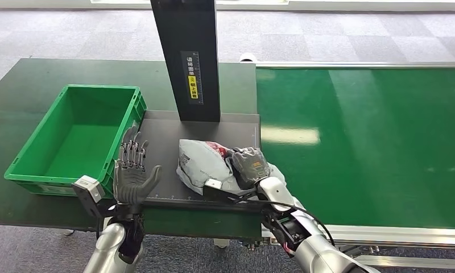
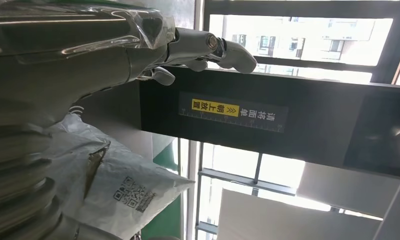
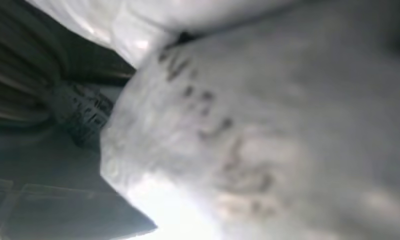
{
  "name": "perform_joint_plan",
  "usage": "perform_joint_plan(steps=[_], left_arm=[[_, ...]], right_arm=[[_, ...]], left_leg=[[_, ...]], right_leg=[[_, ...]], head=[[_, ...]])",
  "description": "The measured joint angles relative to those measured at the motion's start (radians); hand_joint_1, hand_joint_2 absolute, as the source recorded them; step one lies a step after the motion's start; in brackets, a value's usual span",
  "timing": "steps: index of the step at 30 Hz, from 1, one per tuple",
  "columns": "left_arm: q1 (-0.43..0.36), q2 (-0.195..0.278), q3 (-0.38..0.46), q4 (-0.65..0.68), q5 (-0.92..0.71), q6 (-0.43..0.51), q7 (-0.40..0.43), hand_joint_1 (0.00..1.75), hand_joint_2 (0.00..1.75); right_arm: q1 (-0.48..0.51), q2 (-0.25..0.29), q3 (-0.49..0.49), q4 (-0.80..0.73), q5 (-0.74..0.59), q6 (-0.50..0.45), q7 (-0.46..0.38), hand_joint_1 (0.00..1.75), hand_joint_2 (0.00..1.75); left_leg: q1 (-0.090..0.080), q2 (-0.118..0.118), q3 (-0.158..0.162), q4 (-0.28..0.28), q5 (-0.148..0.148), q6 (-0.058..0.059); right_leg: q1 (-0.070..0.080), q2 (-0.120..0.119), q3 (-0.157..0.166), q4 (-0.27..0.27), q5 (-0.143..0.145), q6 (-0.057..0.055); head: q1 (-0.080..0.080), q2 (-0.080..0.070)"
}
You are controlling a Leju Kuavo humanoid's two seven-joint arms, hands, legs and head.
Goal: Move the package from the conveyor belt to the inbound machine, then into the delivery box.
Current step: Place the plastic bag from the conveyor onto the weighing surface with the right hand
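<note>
Two hands flank the package [image 1: 205, 164], a white crumpled mailer bag lying on the dark platform of the inbound machine [image 1: 168, 142], just in front of its black upright post [image 1: 188, 57]. The right hand [image 1: 249, 165] rests on the bag's right end, fingers curled over it; whether it truly grips or only presses down I cannot tell. The left hand [image 1: 133, 173] stands upright just left of the bag, fingers apart and holding nothing.

The step in hand looks like the transfer from the platform to the delivery box [image 1: 29, 170], the green crate touching the platform's left edge. The bag is soft, so it should handle best if the open palm closes in from the left and both hands support it before lifting; a one-ended hold may let it sag or slip. The lift must clear the crate's near wall. The post stands close behind, so the sweep leftward should stay low and forward of it. The green conveyor belt [image 1: 362, 142] lies to the right.
</note>
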Motion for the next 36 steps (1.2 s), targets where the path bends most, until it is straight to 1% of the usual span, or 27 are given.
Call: perform_joint_plan(steps=[7,11,12,14,17,19,22,23,24,25,26,28,29,30,31,32,34,36], left_arm=[[0.000,0.000,0.000,0.000,0.000,0.000,0.000,0.00,1.75],[0.000,0.000,0.000,0.000,0.000,0.000,0.000,0.00,1.75],[0.000,0.000,0.000,0.000,0.000,0.000,0.001,0.00,1.75],[0.000,0.000,0.000,0.000,0.000,0.000,0.002,0.00,1.75],[0.002,0.000,0.000,0.000,0.000,0.000,0.003,0.00,1.75],[0.002,0.000,-0.001,0.001,0.000,0.000,0.003,0.00,1.75],[0.002,0.000,-0.007,0.006,0.000,0.000,0.003,0.00,1.75],[0.001,0.000,-0.010,0.008,0.000,0.000,0.003,0.00,1.75],[0.000,0.000,-0.012,0.010,0.000,0.000,0.003,0.00,1.75],[-0.002,0.000,-0.014,0.013,0.000,0.000,0.002,0.00,1.75],[-0.005,0.000,-0.015,0.017,0.000,-0.001,0.001,0.00,1.75],[-0.011,0.000,-0.018,0.026,0.000,-0.006,-0.003,0.00,1.75],[-0.013,-0.001,-0.018,0.030,0.000,-0.008,-0.004,0.00,1.75],[-0.014,-0.001,-0.019,0.033,0.000,-0.010,-0.005,0.00,1.75],[-0.014,-0.001,-0.020,0.035,-0.001,-0.011,-0.006,0.00,1.75],[-0.014,-0.001,-0.020,0.037,-0.001,-0.012,-0.006,0.00,1.75],[-0.014,-0.001,-0.020,0.038,-0.003,-0.016,-0.006,0.00,1.75],[-0.014,-0.001,-0.020,0.038,-0.010,-0.019,-0.001,0.00,1.75]], right_arm=[[-0.007,0.006,-0.027,0.011,-0.006,-0.006,-0.005,0.73,1.75],[-0.010,0.008,-0.035,0.015,-0.014,-0.008,-0.008,0.00,1.75],[-0.009,0.009,-0.040,0.015,-0.033,-0.011,-0.020,0.00,1.75],[-0.004,0.011,-0.066,0.011,-0.131,-0.017,-0.091,0.00,1.75],[0.032,0.013,-0.148,-0.027,-0.346,-0.021,-0.260,0.00,1.75],[0.074,0.012,-0.209,-0.082,-0.460,-0.025,-0.352,0.00,1.75],[0.151,0.007,-0.286,-0.198,-0.587,-0.021,-0.450,0.00,1.75],[0.176,0.006,-0.307,-0.237,-0.641,0.004,-0.472,0.00,1.75],[0.201,0.005,-0.328,-0.277,-0.721,0.061,-0.486,0.00,1.75],[0.225,0.004,-0.349,-0.317,-0.826,0.160,-0.493,0.00,1.75],[0.248,0.003,-0.368,-0.353,-0.942,0.289,-0.494,0.00,1.75],[0.289,-0.002,-0.404,-0.417,-1.159,0.581,-0.487,0.00,1.75],[0.307,-0.004,-0.418,-0.445,-1.243,0.705,-0.480,0.00,1.75],[0.323,-0.006,-0.431,-0.470,-1.314,0.802,-0.472,0.00,1.75],[0.337,-0.007,-0.443,-0.495,-1.377,0.875,-0.461,0.00,1.75],[0.350,-0.008,-0.454,-0.517,-1.429,0.926,-0.450,0.00,1.75],[0.369,-0.009,-0.476,-0.557,-1.514,0.992,-0.427,0.00,1.75],[0.382,-0.009,-0.496,-0.591,-1.579,1.030,-0.404,0.00,1.75]], left_leg=[[0.000,0.000,0.000,0.000,0.000,0.000],[0.000,0.000,0.000,0.000,0.000,0.000],[0.000,0.000,0.000,0.000,0.000,0.000],[0.000,0.000,-0.001,0.000,0.000,0.000],[0.000,-0.001,-0.002,0.000,0.000,0.000],[0.000,-0.001,-0.003,0.000,0.000,0.000],[0.000,-0.001,-0.005,0.000,0.000,0.000],[0.000,-0.001,-0.006,0.000,0.000,0.000],[0.000,-0.001,-0.007,0.000,0.000,0.000],[0.000,-0.001,-0.007,0.000,0.000,0.000],[0.000,-0.001,-0.007,0.000,0.000,0.000],[0.000,-0.001,-0.008,0.000,0.000,0.000],[0.000,-0.001,-0.008,0.000,0.000,0.000],[0.000,-0.001,-0.008,0.000,0.000,0.000],[0.000,-0.001,-0.008,0.000,0.000,0.000],[0.000,-0.001,-0.008,0.000,0.000,0.000],[0.000,-0.001,-0.008,0.000,0.000,0.000],[0.000,-0.001,-0.008,0.000,0.000,0.000]], right_leg=[[0.000,0.000,0.000,0.000,0.000,0.000],[0.000,0.000,0.000,0.000,0.000,0.000],[0.000,0.000,0.000,0.000,0.000,0.000],[0.000,0.000,0.000,0.000,0.000,0.000],[0.000,0.000,-0.001,0.000,0.000,0.000],[0.000,0.000,-0.002,0.000,0.000,0.000],[0.000,-0.001,-0.004,0.000,0.000,0.000],[0.000,-0.001,-0.005,0.000,0.000,0.000],[0.000,0.000,-0.006,0.000,0.000,0.000],[0.000,0.000,-0.006,0.000,0.000,0.000],[0.000,0.000,-0.007,0.000,0.000,0.000],[0.000,0.000,-0.007,0.000,0.000,0.000],[0.000,0.000,-0.007,0.000,0.000,0.000],[0.000,0.000,-0.008,0.000,0.000,0.000],[0.000,0.000,-0.008,0.000,0.000,0.000],[0.000,0.000,-0.008,0.000,0.000,0.000],[0.000,0.000,-0.008,0.000,0.000,0.000],[0.000,0.000,-0.008,0.000,0.000,0.000]], head=[[0.000,0.000],[0.000,0.000],[0.000,0.000],[0.000,0.000],[0.000,0.000],[0.000,0.000],[0.000,0.000],[0.000,0.000],[0.000,0.000],[0.000,0.000],[0.000,0.000],[0.000,0.000],[0.000,0.000],[0.000,0.000],[0.000,0.000],[0.000,0.000],[0.000,0.000],[0.000,0.000]])
